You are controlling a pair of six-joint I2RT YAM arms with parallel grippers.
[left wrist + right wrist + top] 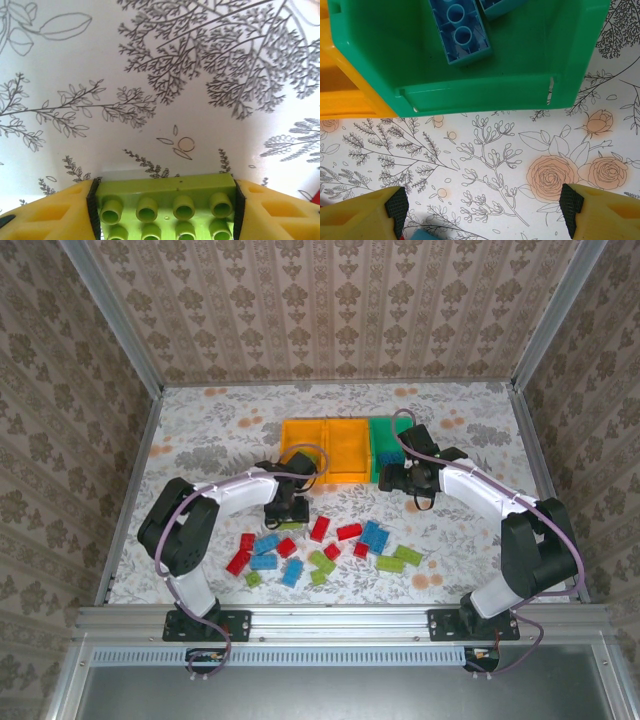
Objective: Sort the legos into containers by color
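Orange-yellow plastic made up two of the three bins: the left orange-yellow bin (303, 447) and the middle orange-yellow bin (348, 447) stood touching side by side at the far middle of the flower-printed surface (200, 440). From above, only the middle one's floor showed as plain orange. The green bin (384, 430) stood against the right side of that pair, completing the row. Blue bricks (461, 31) lay inside it, at least one upside down, near its front wall.

The left hand (288, 512) was closed on a lime green brick (165, 205), with a dark pad pressed against each short end. That brick was two studs deep and at least four long, glossy, with hollow round studs. It sat just in front of the orange-yellow bins. Whether it rested on the surface or hung just above it, I could not tell.

The right hand (482, 205) stood open just in front of the green bin, its fingers (395, 205) spread wide over the printed roses with nothing clamped between them.

The loose bricks (320, 545), red, blue and lime green, lay scattered on the surface between the two arms, nearer the bases than the bins.
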